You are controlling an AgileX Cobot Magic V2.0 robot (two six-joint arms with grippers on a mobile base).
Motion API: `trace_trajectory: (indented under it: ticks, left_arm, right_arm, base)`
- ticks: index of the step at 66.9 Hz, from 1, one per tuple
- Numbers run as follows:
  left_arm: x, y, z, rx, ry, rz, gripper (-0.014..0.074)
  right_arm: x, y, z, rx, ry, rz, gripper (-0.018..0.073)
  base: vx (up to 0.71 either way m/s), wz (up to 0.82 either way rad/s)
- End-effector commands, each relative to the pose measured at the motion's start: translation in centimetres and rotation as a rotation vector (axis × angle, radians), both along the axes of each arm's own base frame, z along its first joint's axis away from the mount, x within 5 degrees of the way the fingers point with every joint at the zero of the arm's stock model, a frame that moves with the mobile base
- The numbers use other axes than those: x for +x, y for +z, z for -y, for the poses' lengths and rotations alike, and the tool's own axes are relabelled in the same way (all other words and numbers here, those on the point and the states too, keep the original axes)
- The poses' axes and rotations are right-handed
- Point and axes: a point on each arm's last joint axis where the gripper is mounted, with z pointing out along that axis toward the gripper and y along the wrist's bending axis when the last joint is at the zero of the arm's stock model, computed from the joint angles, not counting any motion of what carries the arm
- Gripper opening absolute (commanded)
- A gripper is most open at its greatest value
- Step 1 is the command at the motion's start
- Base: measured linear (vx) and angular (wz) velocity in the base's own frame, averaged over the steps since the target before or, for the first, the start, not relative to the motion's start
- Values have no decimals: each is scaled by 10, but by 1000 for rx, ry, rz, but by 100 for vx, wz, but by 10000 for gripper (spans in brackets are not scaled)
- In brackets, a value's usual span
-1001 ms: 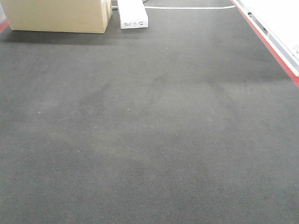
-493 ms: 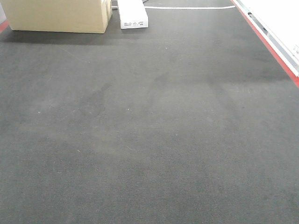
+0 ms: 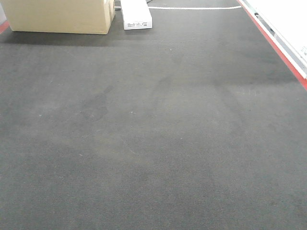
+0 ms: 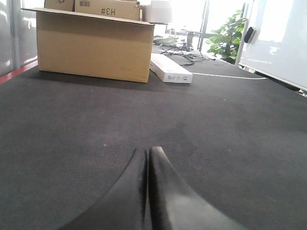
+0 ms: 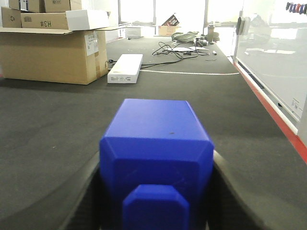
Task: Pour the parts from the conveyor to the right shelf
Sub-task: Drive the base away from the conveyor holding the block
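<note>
A bright blue block, one of the parts (image 5: 156, 129), fills the lower middle of the right wrist view, its knob face toward the camera. My right gripper (image 5: 157, 165) is shut on it, one dark finger pressed on each side. In the left wrist view my left gripper (image 4: 147, 152) is shut with nothing between its black fingers, low over the dark grey carpet (image 4: 216, 143). Neither gripper shows in the front view. The conveyor and the right shelf are out of view.
A large cardboard box (image 3: 60, 17) and a flat white box (image 3: 136, 14) stand ahead on the left. A white wall with a red strip (image 3: 280, 50) runs along the right. Cables (image 5: 177, 48) and a potted plant (image 4: 229, 40) lie further back.
</note>
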Motion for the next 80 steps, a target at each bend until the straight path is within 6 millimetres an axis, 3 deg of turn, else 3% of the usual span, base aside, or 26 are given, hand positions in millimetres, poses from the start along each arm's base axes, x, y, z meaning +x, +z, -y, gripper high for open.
trace_trajectory:
  ticks: [1,40,80]
  left_arm:
    - [0,0,1,-16,-8,61,-6]
    - [0,0,1,-16,-8,61,-6]
    - [0,0,1,-16,-8,61,-6]
  right_arm:
    - [-2,16,0,-6,-5,106,-4]
    - [-2,16,0,-6,-5,106,-4]
    - [-2,15,0,-7,-5,99,-4]
  base:
    - [0,0]
    - [-4,3]
    - [-34,5]
